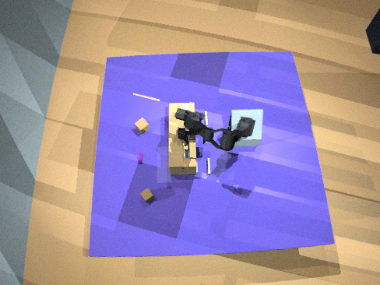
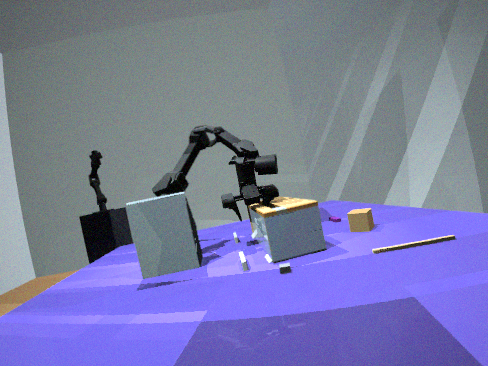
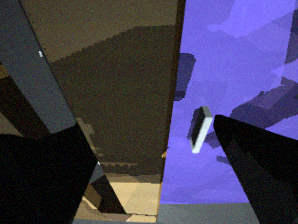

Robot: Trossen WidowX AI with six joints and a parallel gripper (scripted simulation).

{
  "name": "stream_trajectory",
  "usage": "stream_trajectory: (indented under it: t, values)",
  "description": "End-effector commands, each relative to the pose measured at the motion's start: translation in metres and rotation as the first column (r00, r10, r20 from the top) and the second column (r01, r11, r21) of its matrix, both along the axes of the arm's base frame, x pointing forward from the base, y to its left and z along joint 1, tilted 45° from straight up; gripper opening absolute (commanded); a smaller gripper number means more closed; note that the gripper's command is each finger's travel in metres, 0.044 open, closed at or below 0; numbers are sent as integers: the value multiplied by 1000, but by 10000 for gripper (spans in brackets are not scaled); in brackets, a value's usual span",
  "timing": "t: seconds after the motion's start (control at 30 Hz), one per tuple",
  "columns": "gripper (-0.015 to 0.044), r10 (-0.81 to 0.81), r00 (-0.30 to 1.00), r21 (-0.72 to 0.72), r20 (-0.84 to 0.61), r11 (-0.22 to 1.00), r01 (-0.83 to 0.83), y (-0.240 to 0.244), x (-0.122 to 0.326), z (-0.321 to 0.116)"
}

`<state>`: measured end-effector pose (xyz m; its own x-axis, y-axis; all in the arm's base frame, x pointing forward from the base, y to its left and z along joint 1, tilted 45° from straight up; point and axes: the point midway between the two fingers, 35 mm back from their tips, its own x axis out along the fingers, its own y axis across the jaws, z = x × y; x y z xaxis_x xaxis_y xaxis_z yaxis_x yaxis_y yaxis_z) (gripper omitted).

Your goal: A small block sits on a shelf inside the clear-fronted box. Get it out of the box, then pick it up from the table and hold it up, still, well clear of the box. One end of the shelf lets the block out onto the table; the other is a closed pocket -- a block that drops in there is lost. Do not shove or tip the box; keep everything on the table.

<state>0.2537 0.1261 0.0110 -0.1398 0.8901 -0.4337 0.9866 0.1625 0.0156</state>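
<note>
The box (image 1: pixel 177 157) (image 2: pixel 295 236) (image 3: pixel 115 75) has a wooden top and pale end walls and stands upright on the blue mat. My gripper (image 2: pixel 246 218) (image 3: pixel 161 119) is open with nothing between its fingers. It points down at the box's clear-front side: one finger is over or inside the box's top, the other hangs outside in front of it. How deep the inner finger reaches is hidden. I cannot make out the shelf or the small block inside. A small grey piece (image 2: pixel 285 268) lies on the mat by the box's near end; I cannot tell what it is.
Thin white strips (image 1: pixel 209 166) (image 2: pixel 243 261) (image 3: pixel 202 131) stand in front of the box. A pale pedestal (image 1: pixel 258 116) (image 2: pixel 167 240) is beneath my arm's base. Behind the box are two wooden cubes (image 1: pixel 142 125) (image 1: pixel 147 195), a magenta piece (image 1: pixel 140 157) (image 2: pixel 334 219) and a stick (image 1: pixel 146 96) (image 2: pixel 414 244).
</note>
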Motion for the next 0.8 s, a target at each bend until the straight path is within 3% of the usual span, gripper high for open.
stream_trajectory:
  t: [0.0,0.77]
  values:
    - [400,0,1000,2,0,1000,0,-4,-1,-4]
    - [400,0,1000,3,0,1000,0,5,-3,5]
